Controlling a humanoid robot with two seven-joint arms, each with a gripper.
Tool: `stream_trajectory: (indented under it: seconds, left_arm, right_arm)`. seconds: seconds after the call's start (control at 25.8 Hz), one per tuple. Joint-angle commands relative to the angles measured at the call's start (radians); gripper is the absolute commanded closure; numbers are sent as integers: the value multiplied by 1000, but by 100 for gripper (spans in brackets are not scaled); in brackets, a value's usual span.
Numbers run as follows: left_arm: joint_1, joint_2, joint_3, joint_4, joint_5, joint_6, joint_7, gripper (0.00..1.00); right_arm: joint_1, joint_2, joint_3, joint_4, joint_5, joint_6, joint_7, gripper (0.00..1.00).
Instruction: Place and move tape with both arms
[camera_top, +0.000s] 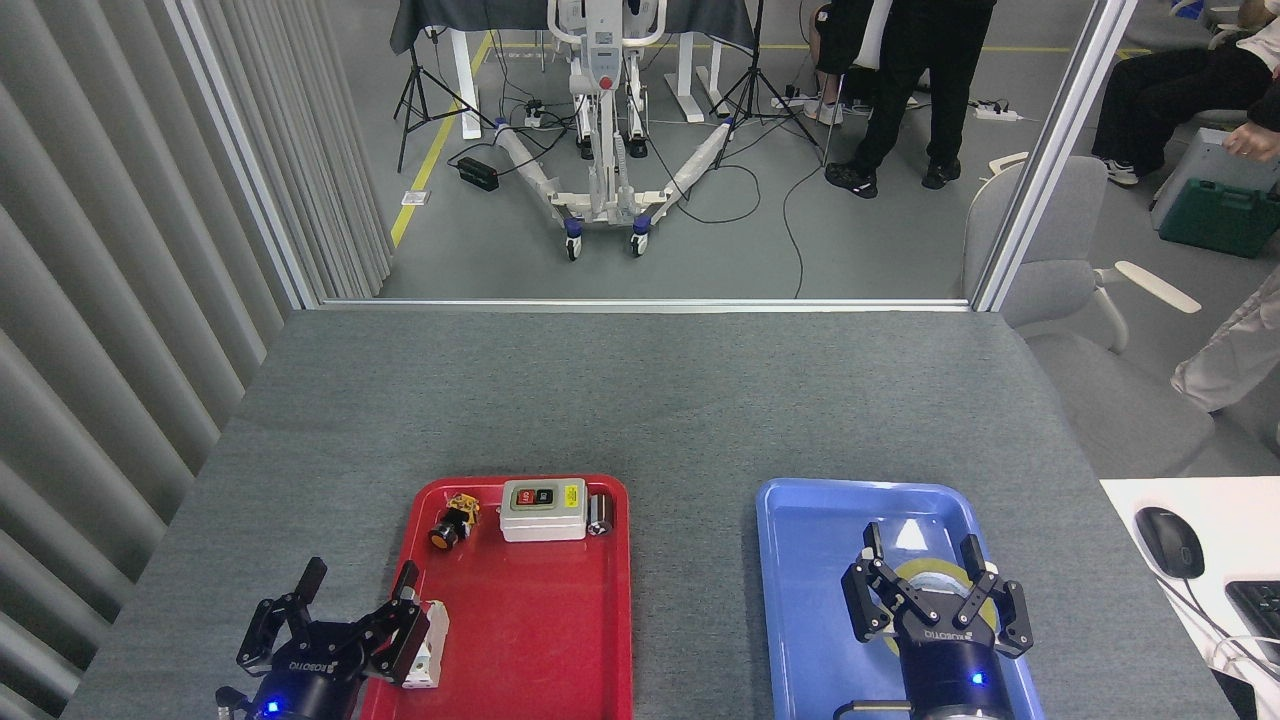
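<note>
The tape (936, 571), a yellow ring with a pale core, lies flat in the blue tray (810, 570), partly hidden under my right gripper (918, 542). That gripper is open, its black fingers spread on either side of the ring, holding nothing. My left gripper (361, 574) is also open and holds nothing. It hovers at the left edge of the red tray (540, 620), beside a small white part (436, 640).
At the far end of the red tray sit an orange-capped push button (451, 524), a white switch box (543, 509) and a small metal cylinder (600, 516). The grey table (640, 400) stretches beyond. A mouse (1168, 541) lies at right; people stand past the table.
</note>
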Motion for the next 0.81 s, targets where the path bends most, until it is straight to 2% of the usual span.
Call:
stream_trajectory:
  seconds: [0.0, 0.27, 0.47, 0.78]
  left_arm:
    - [-2, 6, -1, 0, 2, 0, -1, 0]
    - [-2, 14, -4, 9, 3, -1, -9, 0]
    - [-2, 29, 4, -14, 3, -61, -87, 0]
    - [-2, 26, 2, -14, 3, -75, -78, 0]
  right_arm:
    - [13, -2, 2, -1, 2, 1, 4, 1]
    - [28, -5, 14, -1, 19, 1, 4, 1]
    - [29, -7, 16, 0, 33, -3, 4, 1]
    - [31, -10, 17, 5, 24, -8, 2, 0]
